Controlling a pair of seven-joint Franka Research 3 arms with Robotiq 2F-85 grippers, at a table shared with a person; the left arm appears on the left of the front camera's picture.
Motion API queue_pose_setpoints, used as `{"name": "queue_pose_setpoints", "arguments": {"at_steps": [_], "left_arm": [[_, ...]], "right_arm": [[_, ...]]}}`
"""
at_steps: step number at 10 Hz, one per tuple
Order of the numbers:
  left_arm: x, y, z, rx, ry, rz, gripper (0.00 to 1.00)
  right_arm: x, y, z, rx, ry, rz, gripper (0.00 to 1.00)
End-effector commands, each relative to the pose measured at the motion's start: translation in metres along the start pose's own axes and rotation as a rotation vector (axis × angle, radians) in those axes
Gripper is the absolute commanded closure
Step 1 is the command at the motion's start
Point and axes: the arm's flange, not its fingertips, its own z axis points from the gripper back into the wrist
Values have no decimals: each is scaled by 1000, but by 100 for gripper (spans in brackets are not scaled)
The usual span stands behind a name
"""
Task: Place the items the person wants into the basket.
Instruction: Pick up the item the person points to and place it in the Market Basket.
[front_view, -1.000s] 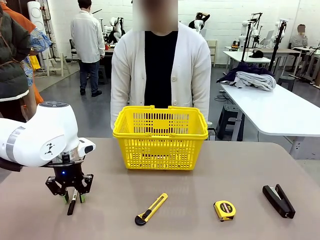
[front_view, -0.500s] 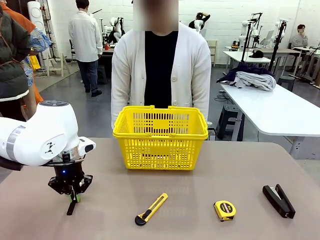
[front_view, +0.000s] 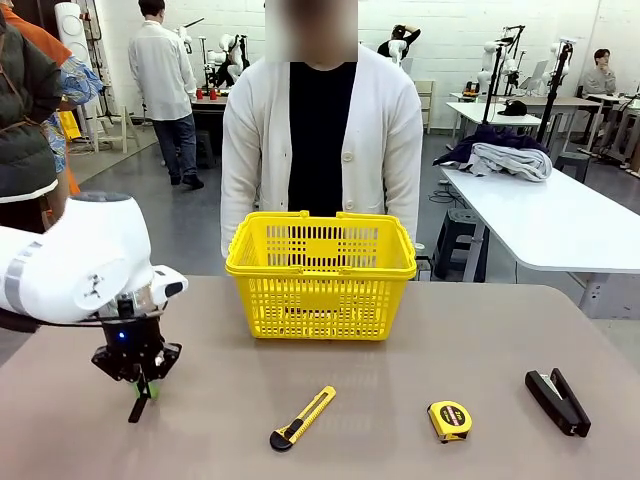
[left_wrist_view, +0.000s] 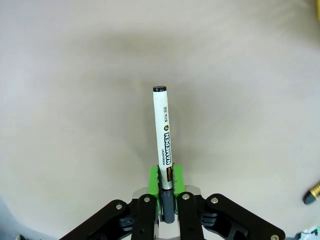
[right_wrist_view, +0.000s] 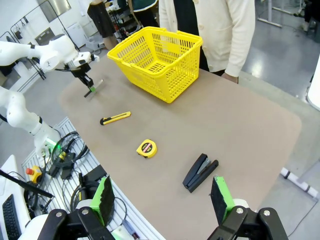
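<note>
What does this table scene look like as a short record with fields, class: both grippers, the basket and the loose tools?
Left gripper: shut on black marker with white barrel label
Right gripper: open, holding nothing
Basket: bright yellow plastic lattice basket, far side, before the person in white cardigan
Loose on table: black desk stapler, yellow-and-black utility knife, yellow tape measure

Basket (front_view: 320, 290) ctr of table (front_view: 480, 330), knife (front_view: 303, 417) L of tape measure (front_view: 449, 420), stapler (front_view: 557, 401) R
</note>
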Motion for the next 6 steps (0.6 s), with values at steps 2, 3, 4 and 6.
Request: {"name": "queue_pose_setpoints", "arguments": {"at_steps": [2, 3, 4, 6], "left_arm": [[-16, 23, 112, -44, -7, -141, 100], [-20, 25, 144, -55, -13, -167, 100], [-25, 26, 172, -60, -5, -190, 100], [-25, 33, 213, -91, 34, -204, 100]], "right_arm": [[2, -1, 2, 17, -20, 10, 0], [2, -1, 2, 17, -20, 10, 0], [2, -1, 2, 17, -20, 10, 0], [2, -1, 2, 17, -20, 10, 0]]}}
